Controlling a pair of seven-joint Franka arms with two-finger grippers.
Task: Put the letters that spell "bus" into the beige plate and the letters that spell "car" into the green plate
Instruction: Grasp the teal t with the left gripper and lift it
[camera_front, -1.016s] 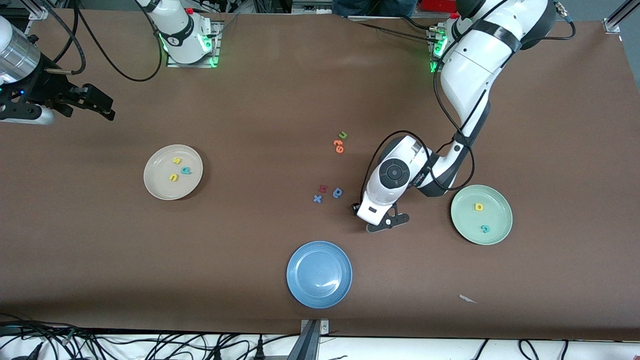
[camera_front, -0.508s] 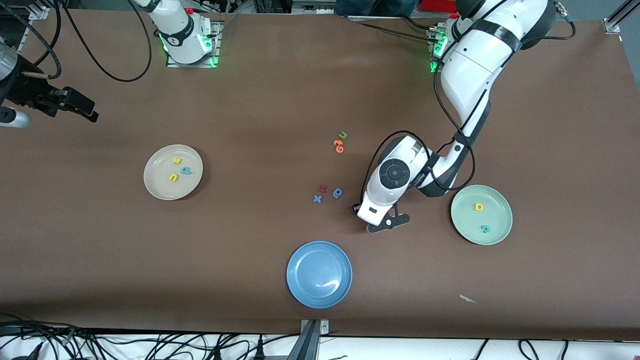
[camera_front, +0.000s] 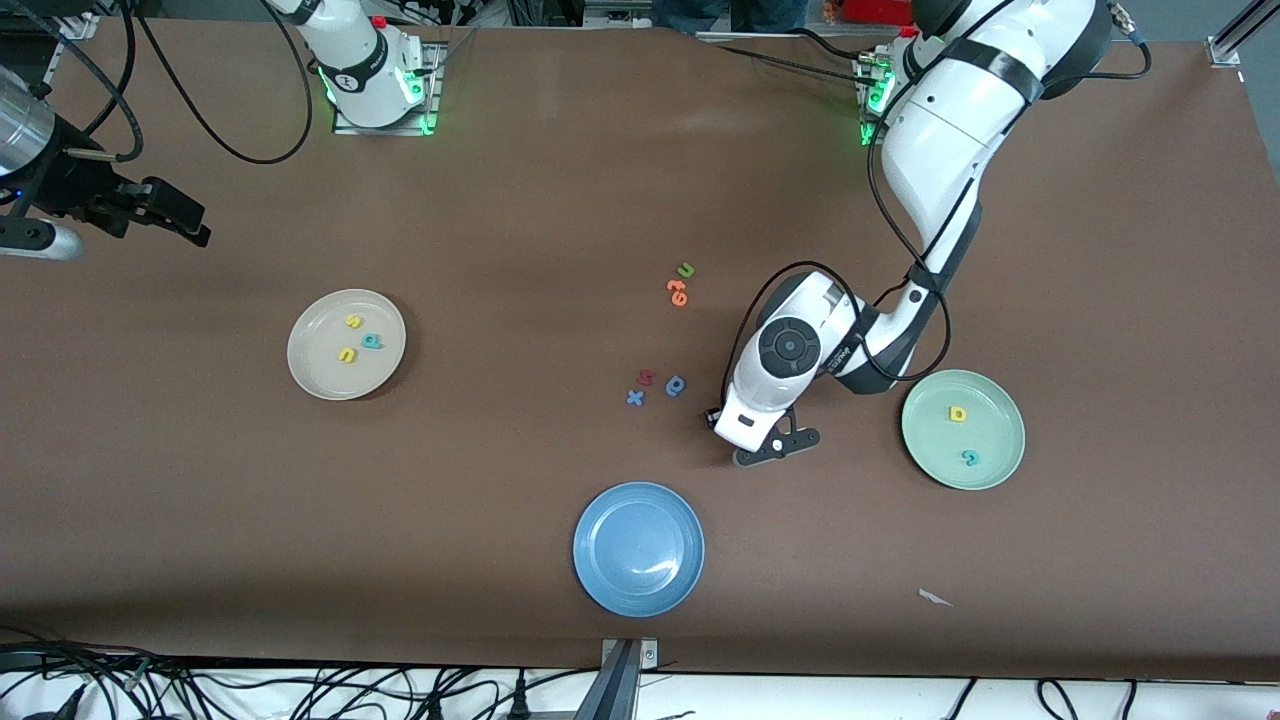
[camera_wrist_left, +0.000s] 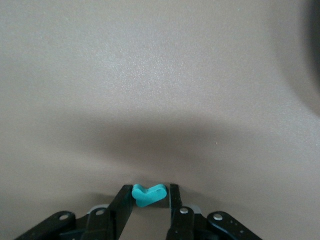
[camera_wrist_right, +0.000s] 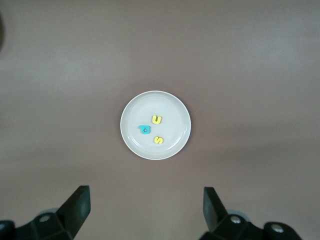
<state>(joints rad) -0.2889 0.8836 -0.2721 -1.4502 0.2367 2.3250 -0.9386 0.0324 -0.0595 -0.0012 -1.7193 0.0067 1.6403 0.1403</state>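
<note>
Teal foam shows between the left gripper's (camera_wrist_left: 148, 200) fingers (camera_wrist_left: 123, 200): the teal "r" (camera_wrist_left: 148, 195) sits there, both fingers still closing on it, low at the brown table (camera_front: 520, 200). In the front view this gripper (camera_front: 768, 447) is down near the middle of the table, between the blue plate (camera_front: 638, 548) and the green plate (camera_front: 963, 429), with its wrist hiding the letter.

The green plate lies toward the left arm's end of the table and holds the yellow "a" (camera_front: 958, 413) and the teal "c" (camera_front: 969, 457), apart from each other.

The beige plate (camera_front: 346, 344) lies toward the right arm's end and holds the yellow "s" (camera_front: 352, 321), the teal "b" (camera_front: 372, 341) and the yellow "u" (camera_front: 346, 355), close together.

The right gripper (camera_front: 190, 222) hangs near the table's edge at the right arm's end, waiting, its fingers (camera_wrist_right: 77, 205) spread wide with nothing between them.

Loose on the table near its middle are a green "u" (camera_front: 686, 270) just beside two orange letters (camera_front: 678, 292), and, nearer the front camera, a red letter (camera_front: 645, 377), a blue "x" (camera_front: 634, 397) and a darker blue round letter (camera_front: 676, 385). A scrap of white paper (camera_front: 934, 597) lies near the front edge.
</note>
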